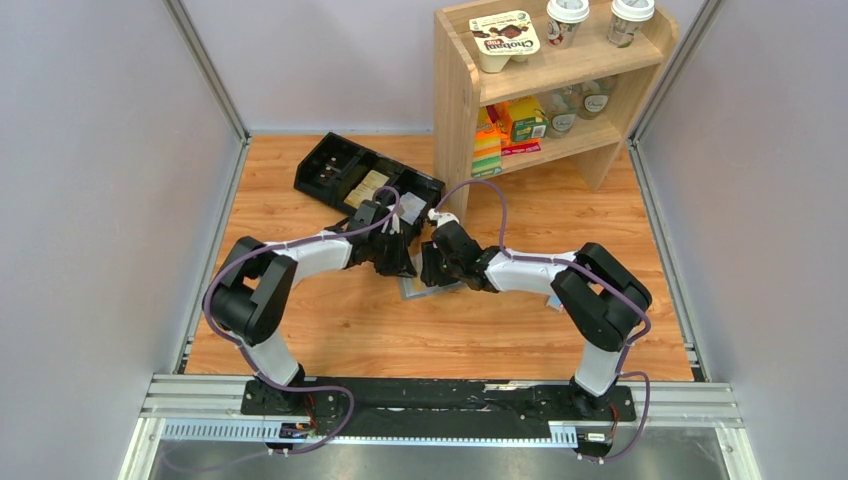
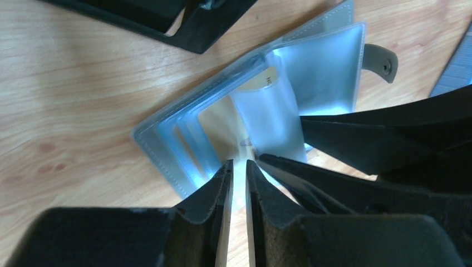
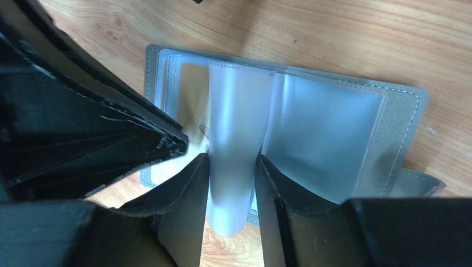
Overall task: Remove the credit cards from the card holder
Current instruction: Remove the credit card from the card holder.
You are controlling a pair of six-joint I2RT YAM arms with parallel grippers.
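Nearest the top camera, two arm bases stand on a black rail. Both arms bend inward, so the left gripper [image 1: 396, 258] and right gripper [image 1: 432, 268] meet over the card holder [image 1: 420, 290]. A grey-blue corner of it shows on the wood-grain table [image 1: 330, 320], near a black compartmented tray [image 1: 335, 168]. A plywood shelf [image 1: 600, 62] carries a yoghurt pack lettered "Chobani" [image 1: 505, 38] and two lidded paper cups [image 1: 567, 20].

Left wrist view: the left gripper [image 2: 239, 169] has its jaws a narrow slit apart at the near edge of the pockets; whether they pinch anything cannot be told. The card holder [image 2: 167, 147] lies open, with a stitched grey cover, glossy clear pockets fanned upward, and a snap tab [image 2: 381, 60] bearing a stud. A tan credit card [image 2: 260, 78] sits inside one pocket, its print unreadable.

Right wrist view: the right gripper [image 3: 232, 161] clamps one frosted sleeve [image 3: 236, 111], which stands upright from the open card holder [image 3: 401, 117]. The tan credit card [image 3: 192, 100] lies in the pocket to its left.
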